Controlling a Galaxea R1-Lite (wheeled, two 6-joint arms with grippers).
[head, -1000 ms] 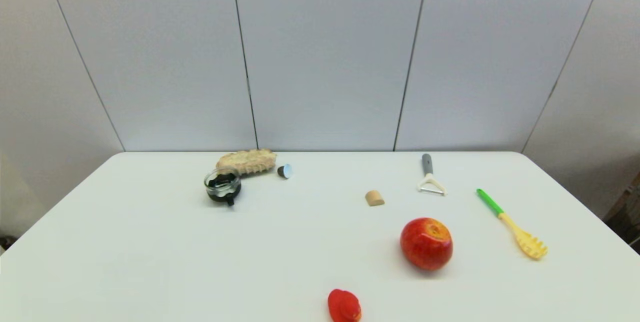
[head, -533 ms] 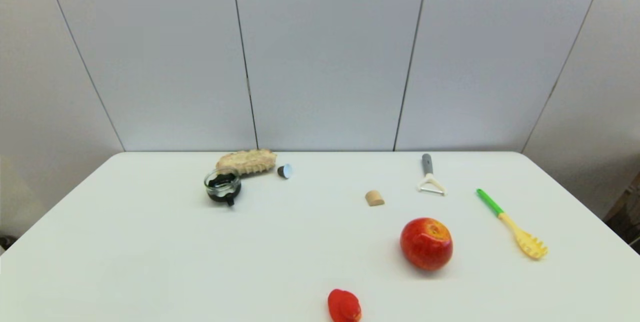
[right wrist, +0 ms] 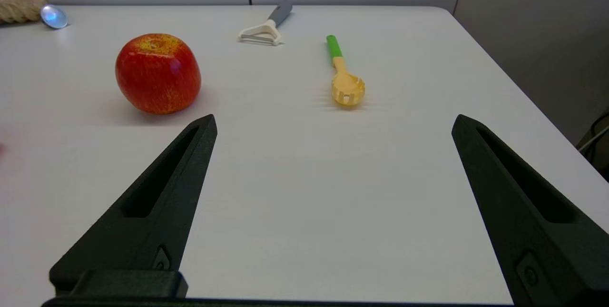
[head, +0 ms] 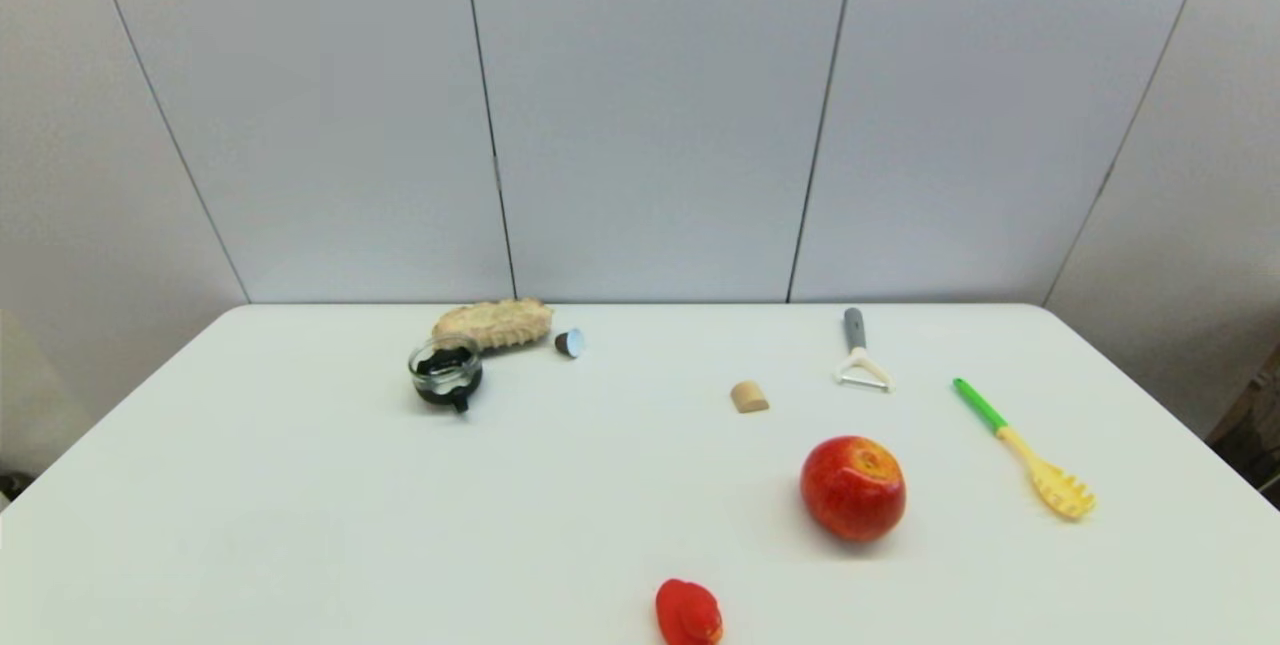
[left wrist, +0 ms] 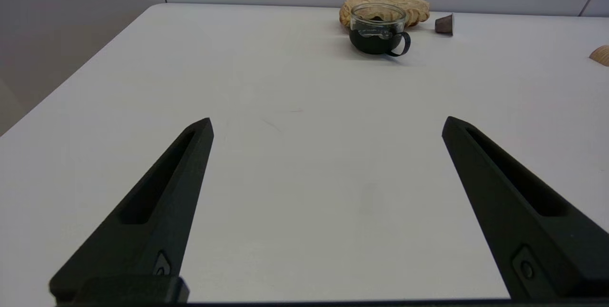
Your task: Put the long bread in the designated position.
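Honestly, with both tools spread wide and empty, I'd worry my left tool [left wrist: 327,123] clips the glass cup [head: 445,372] touching the long bread [head: 494,322] at its 7 o'clock.

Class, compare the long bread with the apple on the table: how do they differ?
The long bread is elongated, ridged and pale tan; the apple is round, smooth and red. The bread lies at the far edge on the robot's left, the apple nearer on its right. Both rest untouched on the table.
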